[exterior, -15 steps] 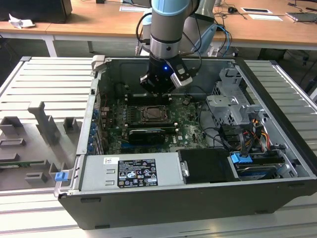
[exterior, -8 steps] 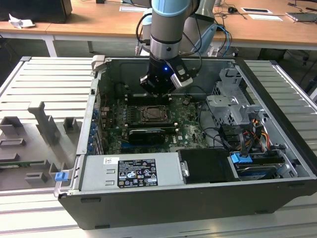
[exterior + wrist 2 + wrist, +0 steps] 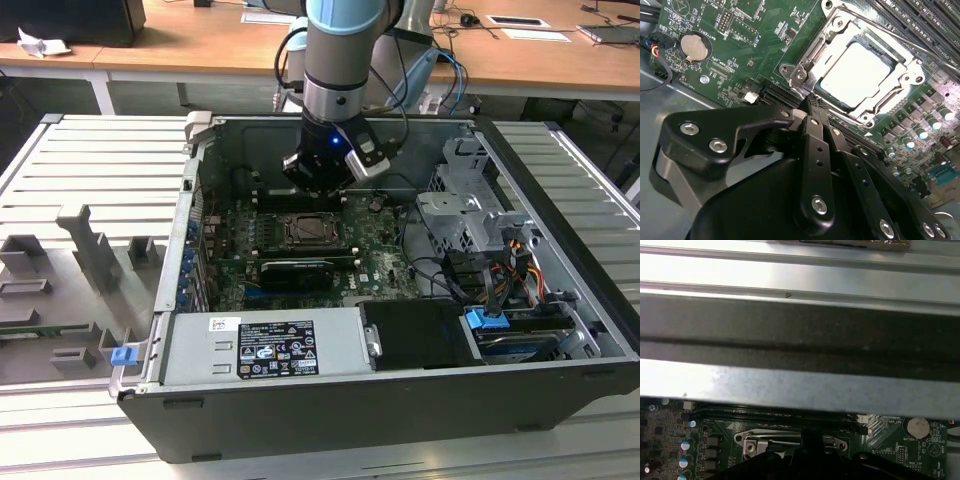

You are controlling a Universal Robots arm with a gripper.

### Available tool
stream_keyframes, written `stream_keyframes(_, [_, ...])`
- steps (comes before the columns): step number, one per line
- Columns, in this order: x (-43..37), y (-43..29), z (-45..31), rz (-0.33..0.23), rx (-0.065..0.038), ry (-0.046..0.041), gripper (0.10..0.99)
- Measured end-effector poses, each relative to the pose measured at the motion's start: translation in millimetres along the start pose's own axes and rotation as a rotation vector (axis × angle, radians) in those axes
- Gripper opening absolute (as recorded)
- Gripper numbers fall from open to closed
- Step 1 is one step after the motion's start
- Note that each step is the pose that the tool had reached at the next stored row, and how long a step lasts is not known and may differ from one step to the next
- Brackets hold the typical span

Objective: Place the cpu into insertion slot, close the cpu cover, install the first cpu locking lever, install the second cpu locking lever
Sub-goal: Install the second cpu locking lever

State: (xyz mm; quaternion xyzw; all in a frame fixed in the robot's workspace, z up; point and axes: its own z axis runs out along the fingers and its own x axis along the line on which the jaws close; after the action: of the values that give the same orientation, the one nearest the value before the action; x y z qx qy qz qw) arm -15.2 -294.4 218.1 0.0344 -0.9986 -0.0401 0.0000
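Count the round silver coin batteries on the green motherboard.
1. The round silver coin battery sits in a black holder near an edge of the green motherboard. The black gripper hides part of the board, so another may be covered.

In the second wrist view the gripper hides part of the black slots beside the cpu cover, and its body runs off the picture's edge. In the first wrist view a case wall hides the board's far part; the cover's lower half is cut off.
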Motion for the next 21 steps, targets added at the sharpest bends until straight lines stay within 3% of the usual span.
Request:
stream_keyframes(3, [0.1, -1.7, -0.1, 0.0, 0.0, 0.0, 0.106])
stream_keyframes(8, [0.9, -12.6, -1.0, 0.0, 0.0, 0.0, 0.106])
stream_keyframes(11, [1.0, -14.4, -2.1, 0.0, 0.0, 0.0001, 0.106])
stream_keyframes(13, [1.1, -14.5, -5.3, 0.0, 0.0, -0.0001, 0.106])
stream_keyframes(17, [0.9, -13.6, -23.0, 0.0, 0.0, -0.0001, 0.106])
stream_keyframes(21, [1.7, -21.4, -24.2, 0.0, 0.0, 0.0, 0.106])
